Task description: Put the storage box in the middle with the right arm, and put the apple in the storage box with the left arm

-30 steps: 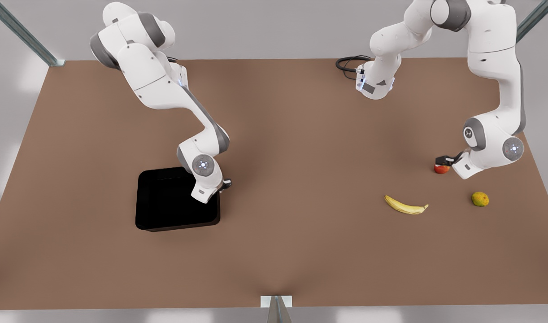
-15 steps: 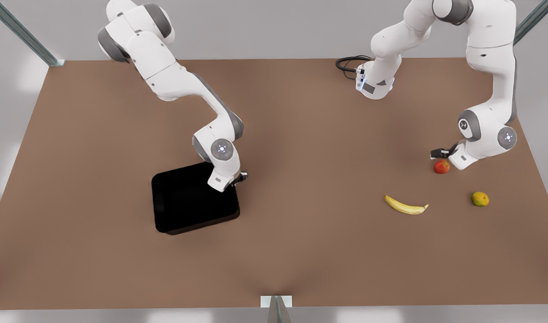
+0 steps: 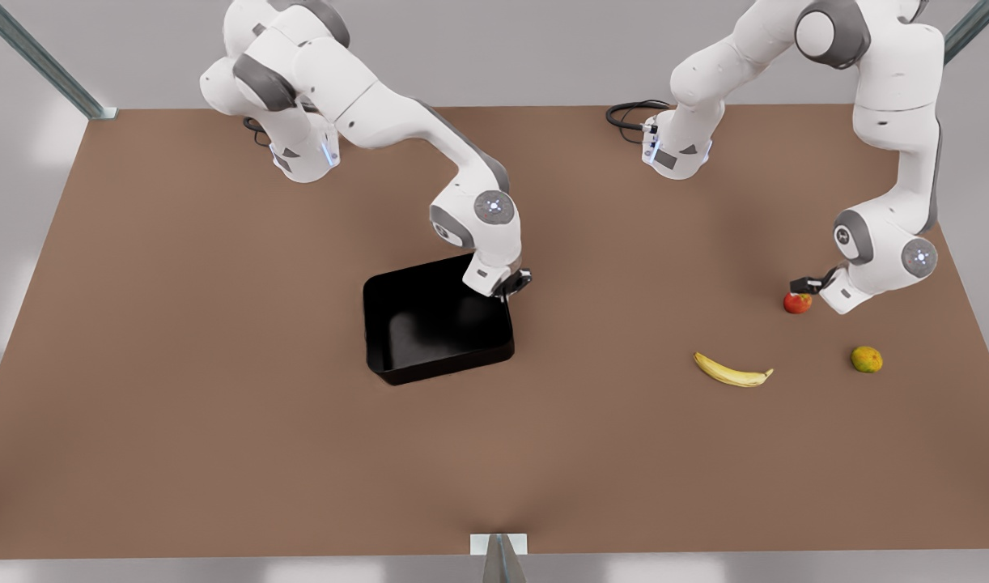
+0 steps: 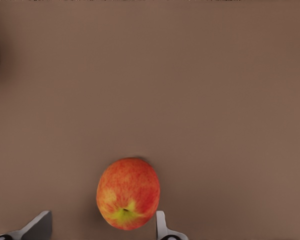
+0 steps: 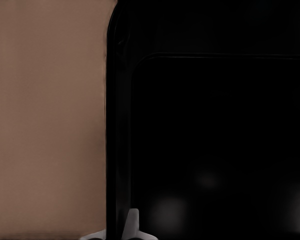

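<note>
The right gripper [image 3: 512, 285] has its jaws pinched tight on the wall of the storage box [image 3: 430, 328], at the box's far corner on the front view's right. In the right wrist view one finger [image 5: 132, 222] sits against the inside of that wall. The black box [image 5: 215, 130] is tipped a little, with the held corner highest. It is near the middle of the brown worktop [image 3: 219, 453].

The left gripper [image 3: 804, 284] hangs just above the apple [image 3: 797, 303], and is not holding anything. Its jaws are open wide. In the left wrist view the apple [image 4: 128, 193] sits on the worktop between the two fingertips [image 4: 160, 225], closer to one than the other.

A bit past the apple, nearer the front of the worktop, lies a yellow banana [image 3: 732, 372]. A yellow-green fruit [image 3: 866, 359] sits near the jaws too, toward the front view's right. The box is well apart from all the fruit.
</note>
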Available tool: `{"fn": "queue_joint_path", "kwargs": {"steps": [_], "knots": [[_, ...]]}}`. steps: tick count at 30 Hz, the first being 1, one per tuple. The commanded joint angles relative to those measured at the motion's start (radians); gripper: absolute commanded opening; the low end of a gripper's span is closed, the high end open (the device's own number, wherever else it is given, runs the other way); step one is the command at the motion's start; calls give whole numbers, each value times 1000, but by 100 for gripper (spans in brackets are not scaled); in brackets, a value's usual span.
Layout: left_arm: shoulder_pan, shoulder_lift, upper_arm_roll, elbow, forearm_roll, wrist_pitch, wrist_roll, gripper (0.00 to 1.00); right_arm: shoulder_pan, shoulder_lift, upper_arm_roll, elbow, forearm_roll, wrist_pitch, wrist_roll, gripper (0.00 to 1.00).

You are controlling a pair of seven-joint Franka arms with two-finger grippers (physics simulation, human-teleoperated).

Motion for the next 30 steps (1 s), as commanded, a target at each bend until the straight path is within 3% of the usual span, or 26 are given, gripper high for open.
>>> {"fn": "queue_joint_path", "kwargs": {"steps": [1,10,13,14,18,21,22,24,26,30], "knots": [[-1,0,0,0,0,0,0,100,8,9,-3,11,-3,-2,8,21],[-7,37,-11,-6,-5,35,0,99,200,194,-63,326,5,1,124,21],[-5,54,-11,-2,0,55,0,99,259,225,-100,336,15,75,157,21],[-4,58,-9,-2,0,58,0,99,267,225,-117,335,18,75,158,100],[-5,67,-11,-2,1,72,0,98,273,210,-117,336,18,95,157,100],[-4,69,-11,0,3,74,0,96,194,47,-103,301,28,14,126,100],[-4,69,-11,0,3,72,0,89,134,-28,-72,298,29,-81,36,100],[-4,69,-11,0,3,72,0,87,-18,-180,-52,261,138,-317,-279,100],[-5,69,-11,2,3,74,0,87,-242,-432,-52,37,158,-466,-553,100],[-8,72,-11,6,-8,74,0,87,-530,-565,-51,3,147,-686,-664,100]]}}
